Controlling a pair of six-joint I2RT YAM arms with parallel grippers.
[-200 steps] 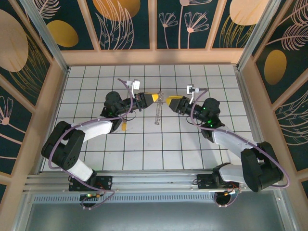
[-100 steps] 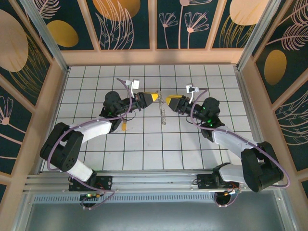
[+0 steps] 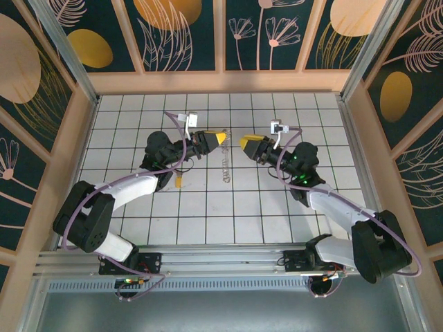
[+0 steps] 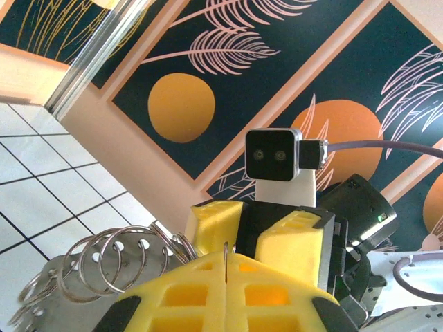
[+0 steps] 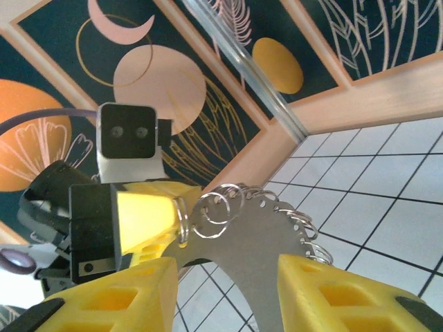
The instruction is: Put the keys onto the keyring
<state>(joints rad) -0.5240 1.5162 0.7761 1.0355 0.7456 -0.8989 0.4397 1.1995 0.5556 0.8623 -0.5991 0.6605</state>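
Observation:
The keyring [image 3: 225,166] is a thin grey metal piece with several small split rings along its rim. It hangs above the tiles between my two grippers. My left gripper [image 3: 216,140] is shut on its upper edge, and in the left wrist view the yellow fingertips [image 4: 226,259] pinch the thin metal while the ringed rim [image 4: 76,304] trails to the left. My right gripper [image 3: 246,144] faces it, open. In the right wrist view the keyring [image 5: 256,235] hangs between that gripper's spread yellow fingers [image 5: 111,297]. A small yellow-headed key [image 3: 178,181] lies on the tiles beside the left arm.
The white tiled floor [image 3: 208,214] is ringed by a wooden frame and dark floral wall panels [image 3: 180,34]. The left forearm [image 3: 138,183] crosses the tiles close to the key. An aluminium rail [image 3: 221,259] runs along the near edge.
The hanging keyring swung right, then back left under the left gripper. The right gripper's jaws narrowed slightly, and both wrists shifted a little.

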